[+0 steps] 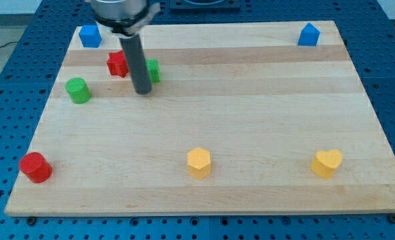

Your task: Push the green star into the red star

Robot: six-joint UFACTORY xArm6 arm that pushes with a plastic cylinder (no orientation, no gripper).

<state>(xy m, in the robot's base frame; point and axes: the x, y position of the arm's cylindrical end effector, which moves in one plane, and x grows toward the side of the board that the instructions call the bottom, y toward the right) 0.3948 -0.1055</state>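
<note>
Wood board (251, 100) w/ 2 blue blocks (89, 36) (308, 35) up top, green cyl (78, 90) left, red cyl (35, 167) btm-left, 2 yellow blocks (199, 162) (327, 163) along btm.

My tip (143, 92) rests on the pale wooden counter (251, 113), just below the gap between the red star block (117, 63) on the view's left and the green star block (153, 71), partly hidden behind the rod.

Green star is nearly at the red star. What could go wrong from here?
1. My tip stands in front of the green star and red star, hiding their gap; pushing from here could part them rather than join them.
2. The red star sits near the board's left edge; a hard shove might carry it toward the green cylinder or off.
</note>
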